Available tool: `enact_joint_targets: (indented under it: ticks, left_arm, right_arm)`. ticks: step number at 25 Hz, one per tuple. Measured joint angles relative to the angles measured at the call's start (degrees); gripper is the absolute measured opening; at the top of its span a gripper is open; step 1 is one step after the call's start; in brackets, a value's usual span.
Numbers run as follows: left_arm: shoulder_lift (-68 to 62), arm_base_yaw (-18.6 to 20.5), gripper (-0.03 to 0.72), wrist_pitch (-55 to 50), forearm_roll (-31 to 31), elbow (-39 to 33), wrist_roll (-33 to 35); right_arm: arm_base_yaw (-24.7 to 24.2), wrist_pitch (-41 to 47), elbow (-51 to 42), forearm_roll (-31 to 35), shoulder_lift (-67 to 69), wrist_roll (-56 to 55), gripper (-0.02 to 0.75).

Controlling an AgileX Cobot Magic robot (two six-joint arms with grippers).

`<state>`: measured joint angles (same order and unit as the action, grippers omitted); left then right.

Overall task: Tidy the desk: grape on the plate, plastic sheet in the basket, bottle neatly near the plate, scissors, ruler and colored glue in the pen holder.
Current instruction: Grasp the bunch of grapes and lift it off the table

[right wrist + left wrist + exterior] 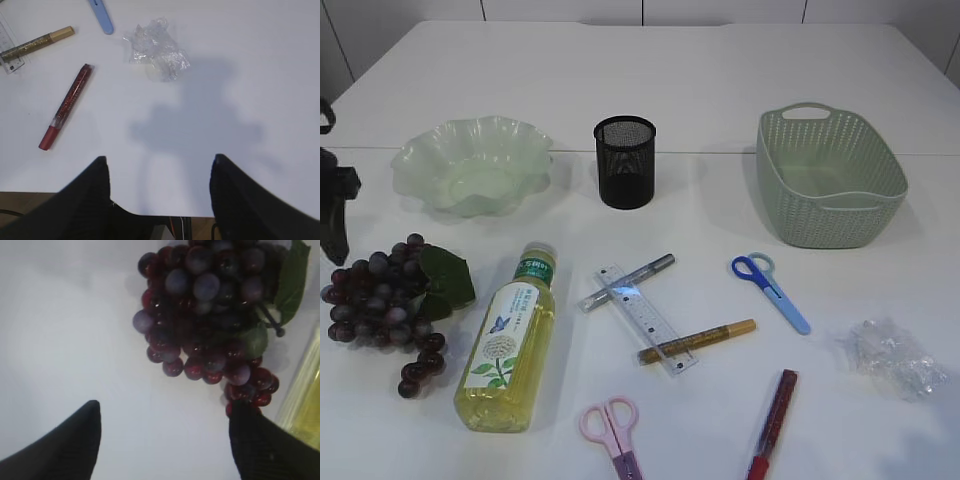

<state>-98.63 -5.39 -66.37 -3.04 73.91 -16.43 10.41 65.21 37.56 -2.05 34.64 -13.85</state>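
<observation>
One grape bunch (385, 295) near the bench (720, 80) left edge, bottle (510, 340) lying just beside it, plate (472, 165) behind. I see the left tool (162, 440) spread apart above the grapes, holding nothing. Right tool (159, 195) also apart, over the front edge; plastic sheet (156, 49) and red glue pen (66, 106) lie ahead.

Two scissors (771, 291), three glue pens (696, 341).

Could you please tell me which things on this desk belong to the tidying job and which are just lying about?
Job: grapes, plate, plastic sheet, basket, bottle, blue scissors, pink scissors, ruler, silver glue, gold glue, red glue, pen holder.

Lying about: nothing visible.
</observation>
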Motion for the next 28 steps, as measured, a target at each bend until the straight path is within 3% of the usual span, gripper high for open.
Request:
enact_joint_targets:
  ticks: [7,28]
  left_arm:
    - [-6.1,0.0,0.582,3.2,4.4,0.9,0.0]
    - [-11.3,2.1,0.582,9.6,4.6,1.6,-5.0]
  right_arm:
    - [0.0,-0.4,1.8,0.2,1.0,-0.1,0.493]
    - [0.0,-2.1,2.4,-0.1,1.0,-0.1,0.492]
